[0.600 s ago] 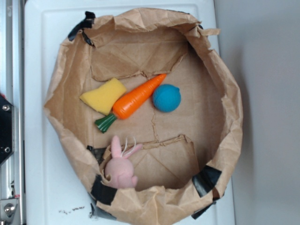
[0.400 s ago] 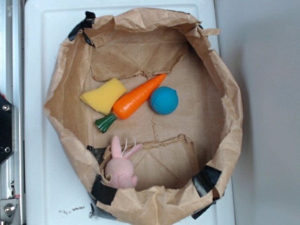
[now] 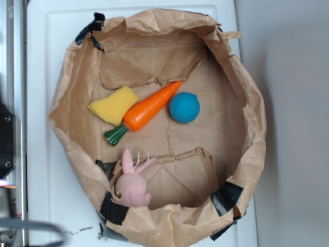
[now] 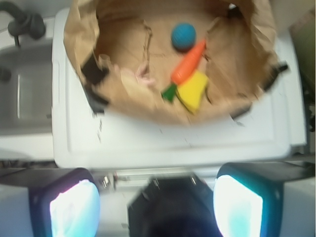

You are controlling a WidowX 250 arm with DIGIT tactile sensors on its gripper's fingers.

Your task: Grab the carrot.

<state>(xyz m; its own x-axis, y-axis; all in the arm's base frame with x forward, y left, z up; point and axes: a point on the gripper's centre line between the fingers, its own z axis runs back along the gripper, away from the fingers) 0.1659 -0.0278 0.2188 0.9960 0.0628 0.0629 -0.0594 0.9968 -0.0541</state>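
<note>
Orange carrot (image 3: 150,107) lies mid-bag beside the sponge (image 3: 113,105). We are at the approach: our pincer (image 4: 156,207), fingers apart, waits off the desk's edge and must descend, aligned across the carrot.

One carrot (image 3: 150,107) is seen at the centre of the exterior frame. One ball (image 3: 183,107) is counted just right of it, and one sponge (image 3: 113,105) just left of it. One bunny (image 3: 132,183) is found in the lower left part of the frame. One paper bag (image 3: 245,98) is counted, and all four toys are held in it. Black tape is seen on the bag in four places: one piece (image 3: 90,28) at the upper left, two at the lower left and one at the lower right. In the wrist frame two gripper fingers (image 4: 74,207) are counted along the lower edge.
</note>
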